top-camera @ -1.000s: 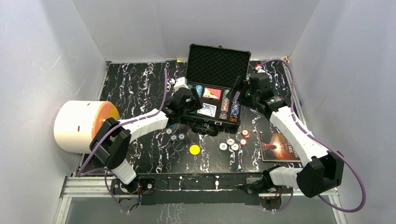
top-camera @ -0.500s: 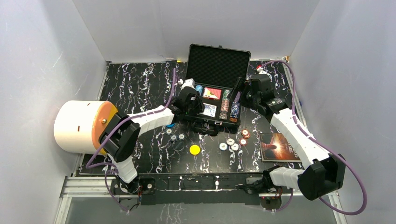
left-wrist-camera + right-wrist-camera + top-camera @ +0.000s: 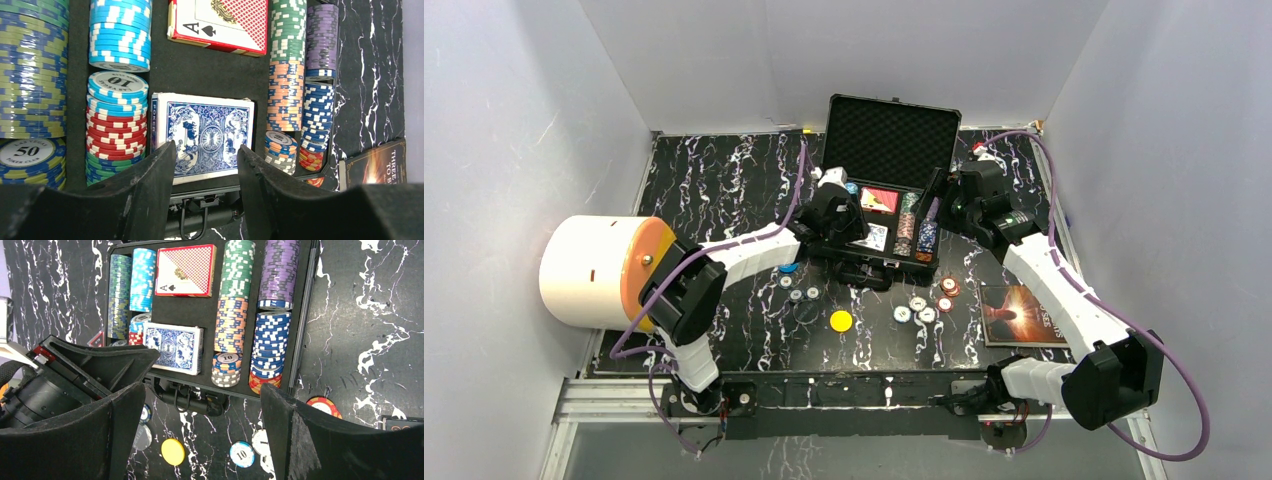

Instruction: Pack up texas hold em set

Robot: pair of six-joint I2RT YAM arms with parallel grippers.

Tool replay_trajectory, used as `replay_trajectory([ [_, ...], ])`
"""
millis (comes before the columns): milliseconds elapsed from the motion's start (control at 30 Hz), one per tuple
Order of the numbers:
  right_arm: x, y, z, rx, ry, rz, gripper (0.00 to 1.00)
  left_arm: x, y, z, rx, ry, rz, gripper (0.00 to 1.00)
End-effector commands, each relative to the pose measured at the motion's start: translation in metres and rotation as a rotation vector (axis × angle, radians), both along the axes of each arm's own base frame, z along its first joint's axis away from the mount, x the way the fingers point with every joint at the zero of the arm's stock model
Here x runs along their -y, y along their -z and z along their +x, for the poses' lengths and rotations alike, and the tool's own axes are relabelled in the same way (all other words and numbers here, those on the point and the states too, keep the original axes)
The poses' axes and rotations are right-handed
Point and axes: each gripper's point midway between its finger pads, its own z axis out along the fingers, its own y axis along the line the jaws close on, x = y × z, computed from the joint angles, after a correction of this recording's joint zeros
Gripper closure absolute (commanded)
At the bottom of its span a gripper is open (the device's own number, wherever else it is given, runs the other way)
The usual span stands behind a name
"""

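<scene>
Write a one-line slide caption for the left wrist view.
Open left pincer poised over the blue-backed card deck in the black rectangular hard case, flanked by rows of multicoloured poker chips.

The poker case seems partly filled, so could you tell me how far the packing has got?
Done: the red deck, blue deck and long chip rows sit in the case. In hand: nothing; the left hand hovers open over the blue deck, the right hand open at the case's right edge. Left: the loose chips and yellow disc on the table, then shutting the lid.
</scene>
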Motion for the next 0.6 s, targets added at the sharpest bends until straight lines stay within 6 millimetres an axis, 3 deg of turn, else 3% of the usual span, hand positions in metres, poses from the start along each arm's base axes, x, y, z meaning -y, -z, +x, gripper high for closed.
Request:
replay_trajectory([
  [0, -0.003, -0.015, 0.004, 0.065, -0.018, 0.018, 0.07, -0.014, -0.028, 0.006, 0.038, -0.041, 0.046, 0.5],
  [267, -0.005, -0.013, 0.004, 0.059, -0.025, 0.019, 0.07, -0.021, -0.018, 0.007, 0.014, -0.05, 0.104, 0.44],
  [567, -0.004, -0.012, 0.004, 0.059, -0.025, 0.011, 0.07, -0.009, 0.002, 0.005, -0.021, 0.009, 0.101, 0.7],
])
